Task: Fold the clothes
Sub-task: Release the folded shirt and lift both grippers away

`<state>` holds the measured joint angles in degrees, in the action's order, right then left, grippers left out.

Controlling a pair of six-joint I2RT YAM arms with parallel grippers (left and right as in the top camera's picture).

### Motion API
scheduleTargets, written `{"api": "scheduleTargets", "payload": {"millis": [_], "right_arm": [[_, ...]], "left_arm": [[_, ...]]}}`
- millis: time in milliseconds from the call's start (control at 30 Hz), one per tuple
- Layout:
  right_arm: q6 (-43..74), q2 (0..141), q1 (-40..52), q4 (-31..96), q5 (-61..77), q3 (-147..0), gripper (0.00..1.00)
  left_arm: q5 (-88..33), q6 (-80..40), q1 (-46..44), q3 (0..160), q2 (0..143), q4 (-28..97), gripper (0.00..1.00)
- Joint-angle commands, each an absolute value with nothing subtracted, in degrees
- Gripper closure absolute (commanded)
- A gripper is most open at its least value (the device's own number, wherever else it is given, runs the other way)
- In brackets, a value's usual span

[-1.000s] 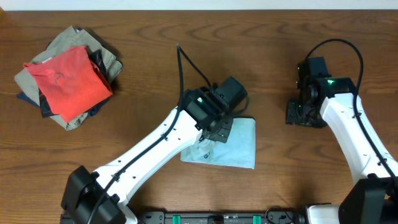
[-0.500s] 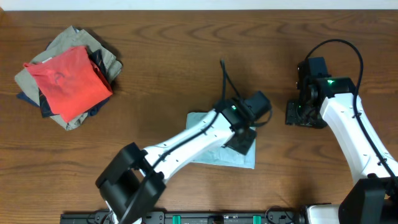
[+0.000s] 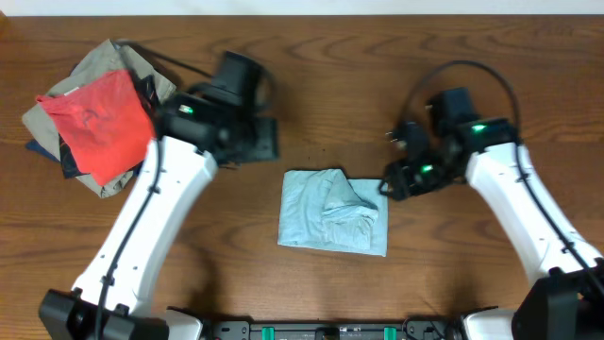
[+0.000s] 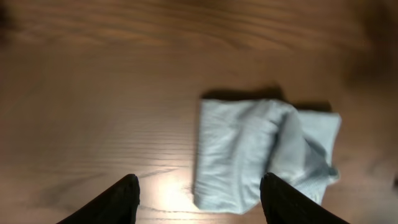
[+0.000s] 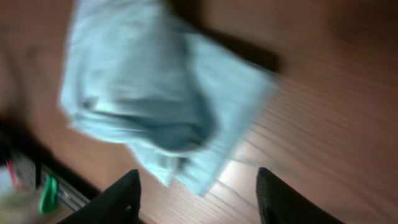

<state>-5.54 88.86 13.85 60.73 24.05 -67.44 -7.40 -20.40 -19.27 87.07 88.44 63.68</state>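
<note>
A light blue cloth [image 3: 332,212] lies folded into a rough rectangle in the middle of the table, with a rumpled fold on its right half. My left gripper [image 3: 259,142] hovers up and to the left of it, open and empty. In the left wrist view the cloth [image 4: 261,152] shows beyond the spread fingers [image 4: 115,202]. My right gripper [image 3: 400,178] hangs just off the cloth's right edge, open with nothing in it. In the blurred right wrist view the cloth [image 5: 155,106] lies ahead of the gripper [image 5: 198,196].
A pile of clothes [image 3: 99,118] with a red garment [image 3: 104,123] on top sits at the far left of the wooden table [image 3: 472,274]. The left arm's forearm crosses the table beside that pile.
The left gripper opened, let go of the blue cloth and swung up and left toward the pile. The right arm moved left to the cloth's right edge.
</note>
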Motion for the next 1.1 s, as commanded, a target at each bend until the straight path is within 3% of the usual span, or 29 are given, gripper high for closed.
{"api": "scheduleTargets", "payload": {"millis": [0, 333, 600, 667, 833, 967, 1067], "right_arm": [[-9.96, 89.14, 20.78, 59.16, 24.18, -67.72, 0.39], [-2.52, 89.93, 38.33, 50.76, 6.48, -67.70, 0.35], [2.72, 95.94, 43.29, 49.89, 2.37, -67.70, 0.37], [5.61, 97.43, 43.79, 49.91, -0.38, -67.70, 0.43], [16.51, 98.19, 43.27, 51.86, -12.71, -67.72, 0.96], [26.89, 97.36, 41.08, 56.27, -24.82, -67.72, 0.98], [28.08, 97.34, 38.24, 58.41, -27.00, -67.72, 0.95]], "left_arm": [[-12.88, -22.83, -14.06, 85.76, 90.00, 64.16, 0.36], [-13.52, -22.83, -7.40, 84.79, 90.24, 64.25, 0.36], [-13.47, -22.79, -7.29, 84.79, 90.24, 64.20, 0.36], [-13.47, -22.76, -7.29, 84.79, 90.24, 64.23, 0.36], [-13.47, -22.74, -7.29, 84.79, 90.24, 64.25, 0.36], [-13.47, -22.74, -7.31, 84.79, 90.24, 64.49, 0.36], [-13.47, -22.74, -7.46, 84.55, 90.24, 64.97, 0.36]]}}
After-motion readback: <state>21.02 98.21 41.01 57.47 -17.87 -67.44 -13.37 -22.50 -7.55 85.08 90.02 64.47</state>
